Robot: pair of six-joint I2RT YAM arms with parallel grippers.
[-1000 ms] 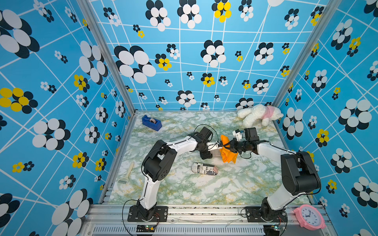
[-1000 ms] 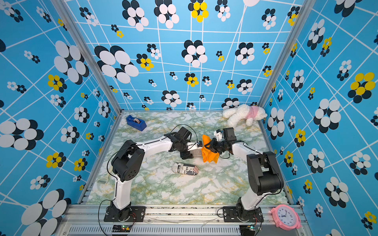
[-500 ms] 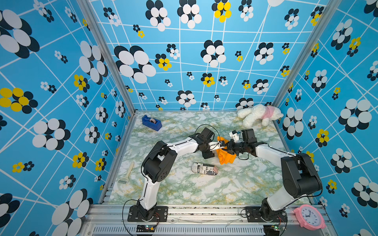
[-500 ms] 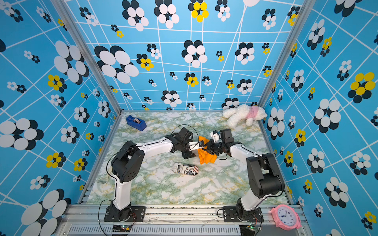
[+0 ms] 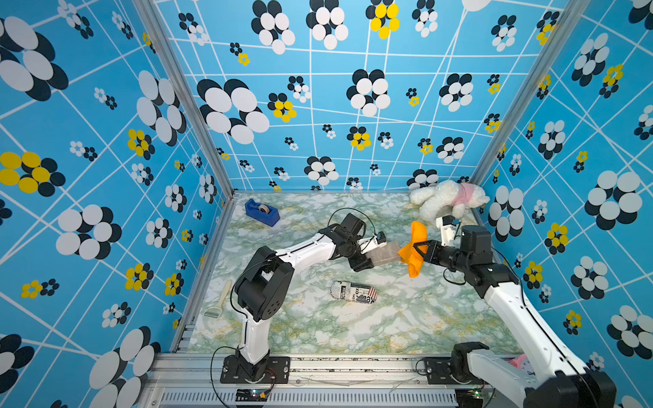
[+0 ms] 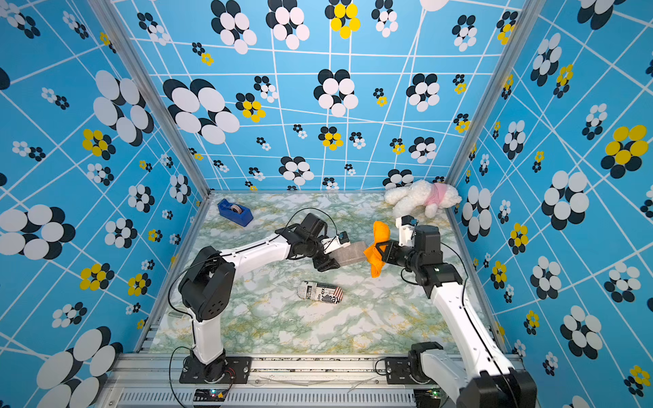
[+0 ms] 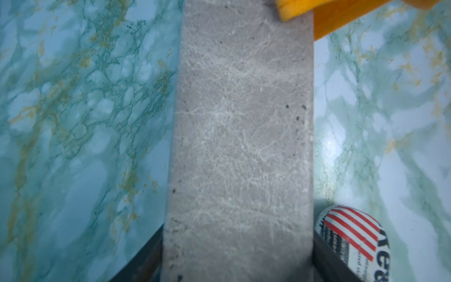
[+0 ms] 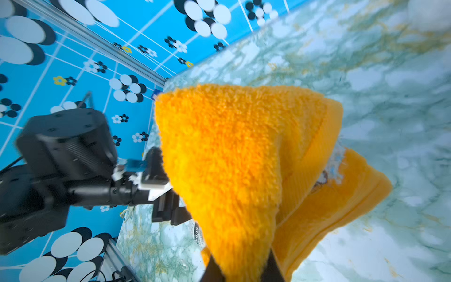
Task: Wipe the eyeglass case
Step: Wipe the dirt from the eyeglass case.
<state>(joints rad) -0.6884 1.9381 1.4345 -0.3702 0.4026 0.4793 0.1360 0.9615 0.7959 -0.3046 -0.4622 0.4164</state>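
Left gripper (image 5: 370,255) clamped on grey eyeglass case (image 5: 388,253), arm stretched forward, right gripper (image 5: 417,252) pinching orange cloth (image 5: 419,231) at case's end

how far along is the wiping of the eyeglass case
Done: the left gripper holds the grey rectangular eyeglass case, and the right gripper grips the fluffy orange cloth. In hand: the cloth touches the case's far end. Left: wiping along its length; how much is wiped cannot be told.

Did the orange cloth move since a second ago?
Yes. The orange cloth in the right pincer slid toward the plush toy, away from the printed pouch.
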